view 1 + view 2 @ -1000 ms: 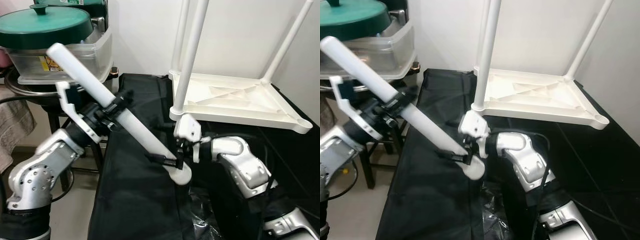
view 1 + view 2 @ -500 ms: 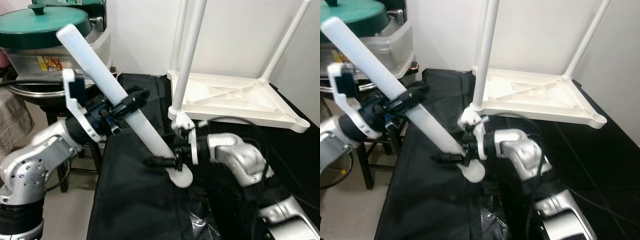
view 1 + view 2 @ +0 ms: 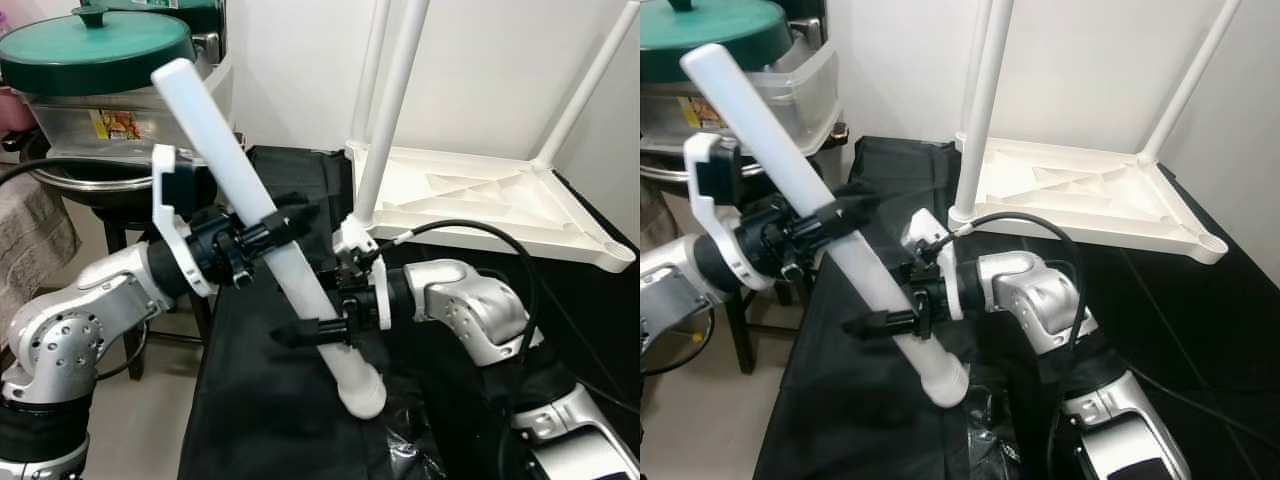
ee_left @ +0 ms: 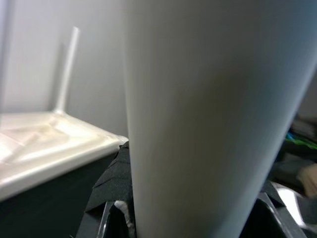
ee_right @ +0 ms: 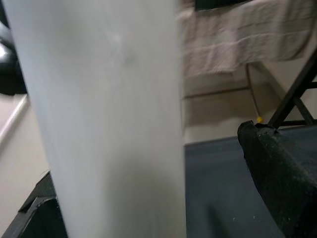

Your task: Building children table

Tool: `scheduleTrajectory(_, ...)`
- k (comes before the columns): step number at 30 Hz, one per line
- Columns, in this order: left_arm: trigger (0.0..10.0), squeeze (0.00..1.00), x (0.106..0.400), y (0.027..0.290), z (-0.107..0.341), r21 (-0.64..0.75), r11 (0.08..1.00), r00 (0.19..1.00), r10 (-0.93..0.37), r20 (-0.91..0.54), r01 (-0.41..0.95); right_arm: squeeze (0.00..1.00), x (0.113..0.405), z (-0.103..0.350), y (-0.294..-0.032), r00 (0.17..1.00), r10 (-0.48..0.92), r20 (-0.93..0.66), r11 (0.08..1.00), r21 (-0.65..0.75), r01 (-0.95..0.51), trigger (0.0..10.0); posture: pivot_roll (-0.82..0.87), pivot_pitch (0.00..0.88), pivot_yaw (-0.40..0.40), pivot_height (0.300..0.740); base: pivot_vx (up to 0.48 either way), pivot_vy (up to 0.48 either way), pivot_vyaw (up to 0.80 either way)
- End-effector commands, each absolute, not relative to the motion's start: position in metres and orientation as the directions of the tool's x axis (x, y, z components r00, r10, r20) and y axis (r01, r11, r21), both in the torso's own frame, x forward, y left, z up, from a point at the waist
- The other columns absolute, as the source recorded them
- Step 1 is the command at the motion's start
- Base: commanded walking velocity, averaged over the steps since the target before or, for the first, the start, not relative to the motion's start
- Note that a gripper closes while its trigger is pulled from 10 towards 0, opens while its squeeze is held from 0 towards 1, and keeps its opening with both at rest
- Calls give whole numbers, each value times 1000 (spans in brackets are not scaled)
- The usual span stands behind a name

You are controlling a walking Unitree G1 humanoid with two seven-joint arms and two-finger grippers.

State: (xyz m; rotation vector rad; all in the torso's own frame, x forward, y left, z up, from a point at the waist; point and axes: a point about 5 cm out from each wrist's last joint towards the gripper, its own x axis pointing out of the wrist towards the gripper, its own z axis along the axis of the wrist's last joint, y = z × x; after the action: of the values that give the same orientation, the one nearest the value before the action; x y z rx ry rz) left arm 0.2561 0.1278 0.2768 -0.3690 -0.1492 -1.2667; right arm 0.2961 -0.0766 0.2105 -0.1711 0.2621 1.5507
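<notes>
a broad white table leg (image 5: 109, 124) stands close before the lens, blurred. beyond the leg hangs a striped beige towel (image 5: 242, 44). beside the leg lies black cloth (image 5: 282, 168), with thin black chair legs (image 5: 292, 106) above it.

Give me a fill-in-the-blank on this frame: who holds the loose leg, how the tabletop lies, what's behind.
1. The loose white leg is held by the ____ gripper, left gripper higher, right gripper lower.
2. The white tabletop lies ____ on the black cloth, legs pointing up.
3. The lid on the clear container behind the left arm is ____.

Missing words: left; upside down; green
</notes>
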Motion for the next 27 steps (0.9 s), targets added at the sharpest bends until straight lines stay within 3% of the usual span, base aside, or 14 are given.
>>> scheduleTrajectory(1, 10000, 0, 250, 119, 274, -201, 160, 216, -930, 299, 966, 0, 294, 209, -75, 7, 952, -306, 11, 12, -1000, 10000, 49, 0, -68, 740, 0, 0, 0)
scheduleTrajectory(9, 10000, 0, 252, 117, 270, -213, 168, 229, -925, 302, 963, 0, 295, 206, -72, 22, 951, -309, 32, 27, -999, 10000, 52, 0, -73, 740, 0, 0, 0)
scheduleTrajectory(10, 10000, 0, 252, 117, 270, -213, 169, 230, -924, 307, 962, 0, 295, 205, -71, 32, 954, -298, 44, 33, -999, 7725, 51, 0, -73, 740, 0, 0, 0)
scheduleTrajectory(11, 10000, 0, 252, 117, 271, -213, 169, 230, -922, 310, 962, 0, 294, 204, -71, 39, 956, -289, 52, 38, -998, 7725, 51, 0, -73, 740, 0, 0, 0)
scheduleTrajectory(12, 10000, 0, 252, 117, 271, -214, 169, 231, -921, 313, 962, 0, 295, 204, -70, 48, 958, -282, 62, 43, -997, 4588, 50, 0, -72, 740, 0, 0, 0)
scheduleTrajectory(13, 10000, 0, 252, 117, 271, -213, 172, 234, -920, 314, 962, 0, 295, 203, -70, 56, 961, -272, 71, 47, -996, 0, 50, 0, -72, 740, 0, 0, 0)
scheduleTrajectory(27, 10000, 0, 254, 115, 272, -208, 170, 232, -919, 320, 963, 0, 293, 202, -69, 96, 970, -222, 118, 90, -989, 0, 45, 0, -70, 740, 0, 0, 0)
